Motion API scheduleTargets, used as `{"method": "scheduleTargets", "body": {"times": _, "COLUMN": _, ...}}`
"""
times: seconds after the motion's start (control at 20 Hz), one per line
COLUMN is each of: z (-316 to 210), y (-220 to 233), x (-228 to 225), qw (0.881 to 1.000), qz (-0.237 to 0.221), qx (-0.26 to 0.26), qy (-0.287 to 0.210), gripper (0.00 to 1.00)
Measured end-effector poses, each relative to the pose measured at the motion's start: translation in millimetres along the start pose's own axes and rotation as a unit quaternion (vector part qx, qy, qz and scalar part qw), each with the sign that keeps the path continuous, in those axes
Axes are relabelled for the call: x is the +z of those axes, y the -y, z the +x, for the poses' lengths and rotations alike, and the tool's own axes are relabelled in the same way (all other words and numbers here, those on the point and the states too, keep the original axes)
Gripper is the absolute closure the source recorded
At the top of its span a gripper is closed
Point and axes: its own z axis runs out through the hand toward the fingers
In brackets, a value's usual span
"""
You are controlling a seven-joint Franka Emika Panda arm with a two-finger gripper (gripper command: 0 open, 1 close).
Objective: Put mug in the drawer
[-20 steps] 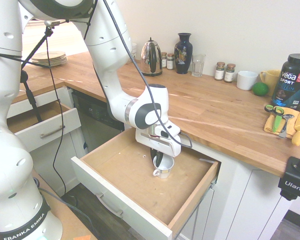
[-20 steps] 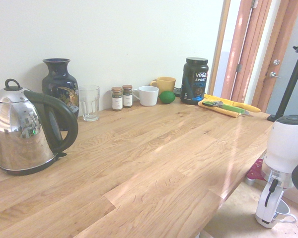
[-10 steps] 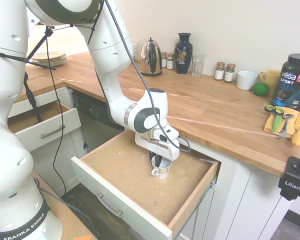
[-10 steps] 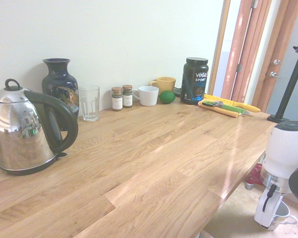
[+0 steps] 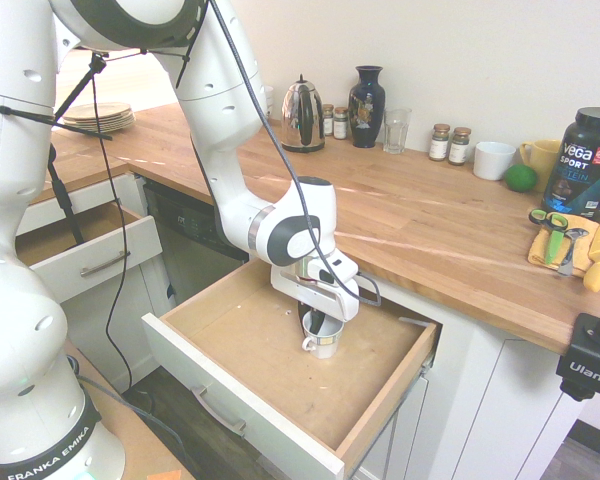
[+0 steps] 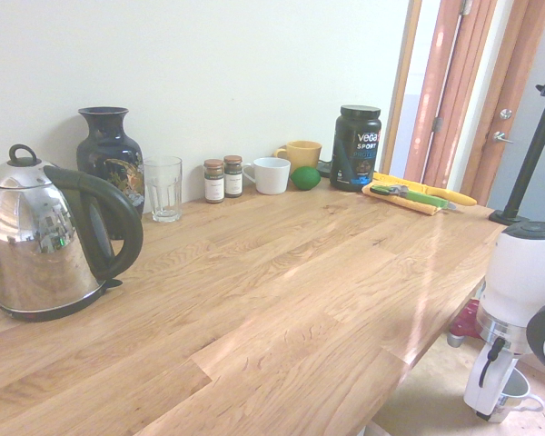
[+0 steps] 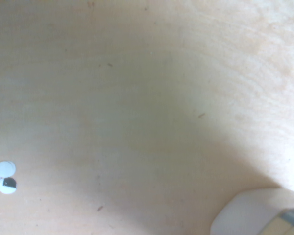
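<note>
The small white mug (image 5: 324, 339) stands upright on the bare wooden bottom of the large open drawer (image 5: 235, 335), near the drawer's middle, with its loop handle toward the front panel. My gripper (image 5: 317, 322) reaches straight down onto it. One finger is inside the mug and the other outside, shut on the mug's rim. In the second exterior view the mug (image 6: 520, 388) shows low at the right edge, partly behind the gripper body. A piece of the mug (image 7: 252, 215) shows at the bottom right of the wrist view, over bare wood.
A smaller open drawer (image 5: 85, 250) sits to the left. On the counter stand a kettle (image 5: 303, 115), a dark vase (image 5: 367, 105), a glass (image 5: 396, 130), spice jars (image 5: 449, 143), a wider white mug (image 5: 494, 160) and a black tub (image 5: 588, 165).
Over the last second the gripper came down a little with the mug until the mug met the drawer bottom. In the last half second nothing visibly moved.
</note>
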Motion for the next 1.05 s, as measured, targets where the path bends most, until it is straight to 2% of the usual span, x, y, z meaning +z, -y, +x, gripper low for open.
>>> {"method": "scheduleTargets", "body": {"times": 0.5, "z": -0.8, "y": 3.1, "x": -7.6, "qw": 1.000, "qz": 0.007, "qx": 0.003, "qy": -0.003, "gripper": 0.00}}
{"method": "scheduleTargets", "body": {"times": 1.05, "z": -21.3, "y": -1.0, "x": -55.6, "qw": 0.999, "qz": 0.041, "qx": 0.013, "qy": 0.008, "gripper": 0.00}}
